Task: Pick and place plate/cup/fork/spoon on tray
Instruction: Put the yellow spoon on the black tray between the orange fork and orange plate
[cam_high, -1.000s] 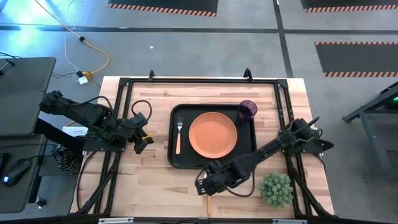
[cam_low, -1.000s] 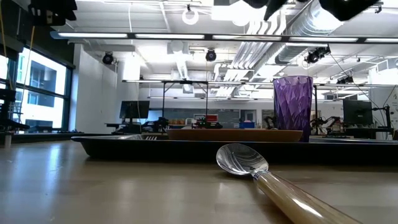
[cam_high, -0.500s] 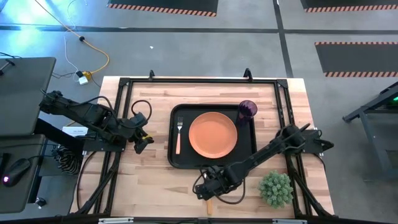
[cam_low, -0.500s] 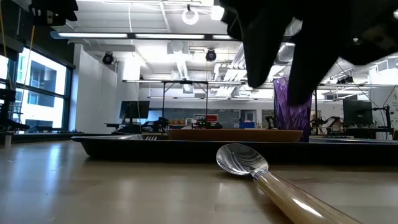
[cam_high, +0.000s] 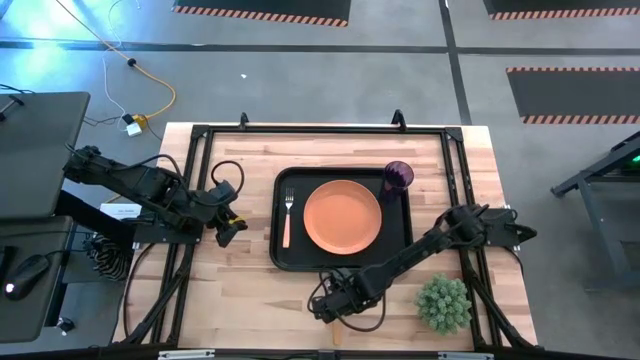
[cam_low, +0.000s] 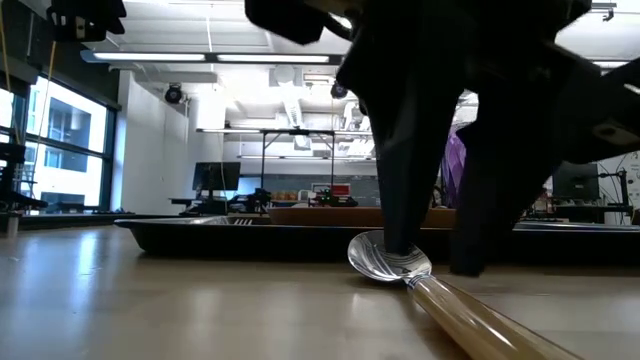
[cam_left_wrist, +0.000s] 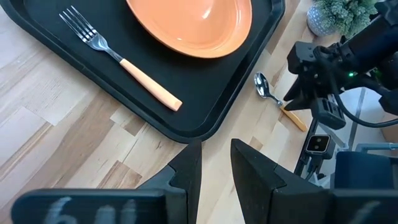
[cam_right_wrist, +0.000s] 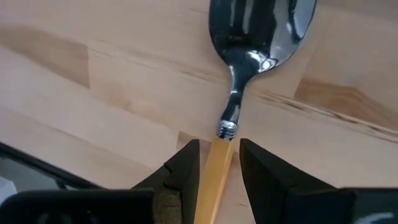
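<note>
The spoon (cam_right_wrist: 231, 118) lies on the bare wood between the black tray (cam_high: 281, 255) and the table's near edge, with its bowl (cam_low: 385, 258) toward the tray. My right gripper (cam_right_wrist: 219, 149) is open and low over it. Its fingers stand on either side of the orange handle just behind the neck, and their tips reach down to the table top in the low view (cam_low: 435, 262). The orange plate (cam_high: 342, 215), the fork (cam_high: 288, 218) and the purple cup (cam_high: 398, 176) rest on the tray. My left gripper (cam_high: 229, 231) waits, slightly open, left of the tray.
A small green potted plant (cam_high: 444, 303) stands on the table just right of my right arm, near the front right corner. A black frame runs along the table's edges. Bare wood lies left of the tray and in front of it.
My right gripper has come down from above onto the spoon and shifted slightly toward the table's near edge. Its fingers now reach table height on either side of the spoon. The spoon has not moved.
</note>
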